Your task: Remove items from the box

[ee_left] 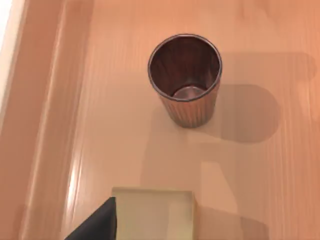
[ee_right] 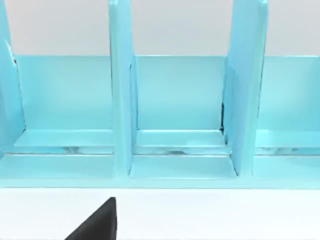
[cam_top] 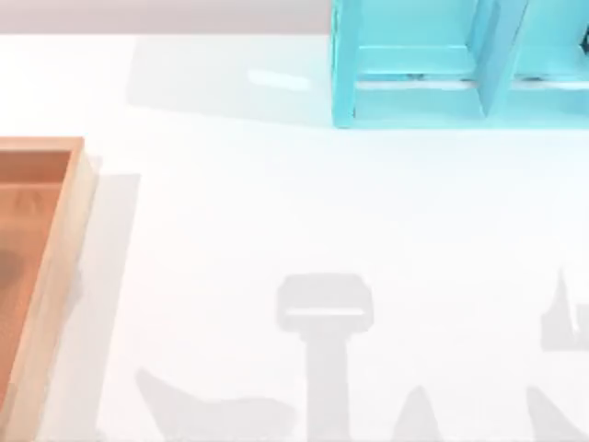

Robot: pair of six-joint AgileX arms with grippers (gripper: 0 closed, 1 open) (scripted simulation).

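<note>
The box [cam_top: 72, 230], a shallow wooden tray with a pale rim and orange-brown floor, lies at the table's left edge and is cut off by the top view's border. In the left wrist view its floor [ee_left: 110, 100] carries a copper-brown ribbed cup [ee_left: 186, 80], upright and empty. A tan-gold block [ee_left: 155, 212] rests on the floor a short way from the cup. A dark part of my left gripper [ee_left: 97, 225] hangs above the box, close beside the block. A dark part of my right gripper [ee_right: 97, 222] hovers over the white table, facing the shelf.
A turquoise shelf unit [cam_top: 442, 64] with upright dividers stands at the back right of the table; its compartments [ee_right: 175, 100] look empty. Grey arm shadows fall on the white tabletop [cam_top: 276, 203] near the front edge.
</note>
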